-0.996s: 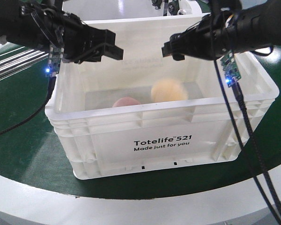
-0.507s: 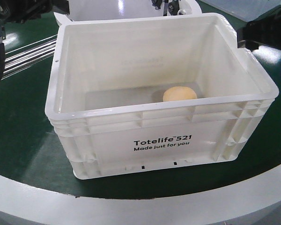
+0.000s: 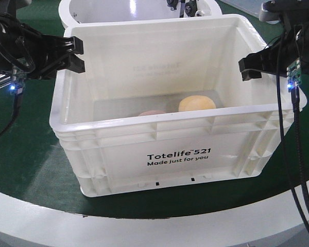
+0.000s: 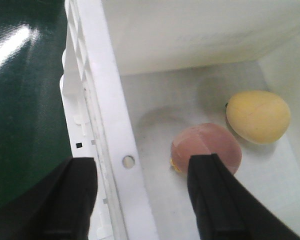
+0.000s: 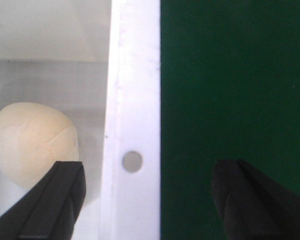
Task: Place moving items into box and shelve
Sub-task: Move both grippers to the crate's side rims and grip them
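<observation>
**Ops:** Status? What changed in the last 2 s?

**Me:** 2 s ago both my grippers hung over the inside of the box (image 3: 171, 118). 1 s ago they were pulled out wide. Now they're down at the walls: left gripper (image 3: 76, 55) at the box's 9 o'clock rim, right gripper (image 3: 243, 69) at its 3 o'clock rim.

**Ops:** Clamped on anything?

**Me:** No. Both are spread wide and hold nothing. In the left wrist view, 1 finger sits outside over the green table (image 4: 25, 90) and 1 sits inside, with the rim between them and a gap on each side. The right wrist view shows the same, mirrored. Each pair straddles the rim level with a rim hole (image 5: 132, 161).

**Ops:** Items?

**Me:** 2 are in the box, on its floor. The yellow-tan lump (image 3: 197, 103) lies toward the 3 o'clock wall. The pink lump (image 4: 206, 148) is just beside it on its 9 o'clock side. I can't tell if they touch.

**Ops:** So what does that mean?

**Me:** My read is that loading looks done and I've switched to shelving. The next step is to pinch both walls together and lift level. An uneven grip would tilt the box and roll the lumps.
</observation>
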